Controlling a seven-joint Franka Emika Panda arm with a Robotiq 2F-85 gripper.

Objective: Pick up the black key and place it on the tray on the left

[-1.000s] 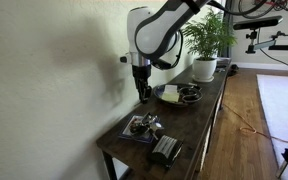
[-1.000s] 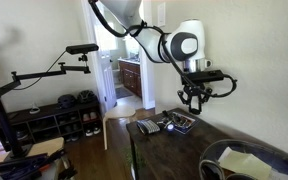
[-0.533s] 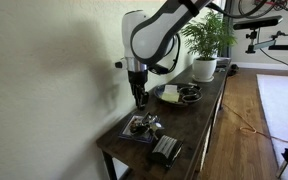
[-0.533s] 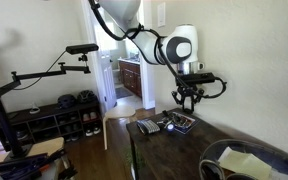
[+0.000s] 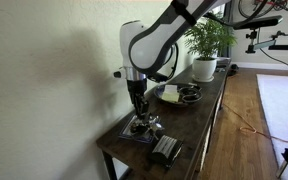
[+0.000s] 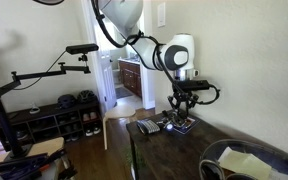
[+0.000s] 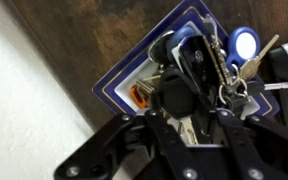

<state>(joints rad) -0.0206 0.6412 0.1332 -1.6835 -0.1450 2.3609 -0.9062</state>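
My gripper [image 7: 187, 112] is shut on the black key [image 7: 174, 97]. Its black head points away from me and its silver blade lies between my fingers. The key hangs just above the tray [image 7: 119, 85], a flat pale rectangle with a dark blue rim. On the tray lie a bunch of keys, a blue tag [image 7: 245, 43] and an orange piece [image 7: 139, 96]. In both exterior views my gripper [image 5: 139, 112] [image 6: 181, 112] is low over the tray [image 5: 134, 133] [image 6: 187, 128] at the end of the dark wooden table.
A black ridged box [image 5: 166, 150] [image 6: 147, 127] stands beside the tray near the table's end. A round dark dish [image 5: 179, 95] [image 6: 244, 160] and a potted plant [image 5: 206, 40] stand further along. The wall runs close along the table.
My gripper has come down and moved toward the table's end, from above the gap between dish and tray to low over the tray, with the key still in it.
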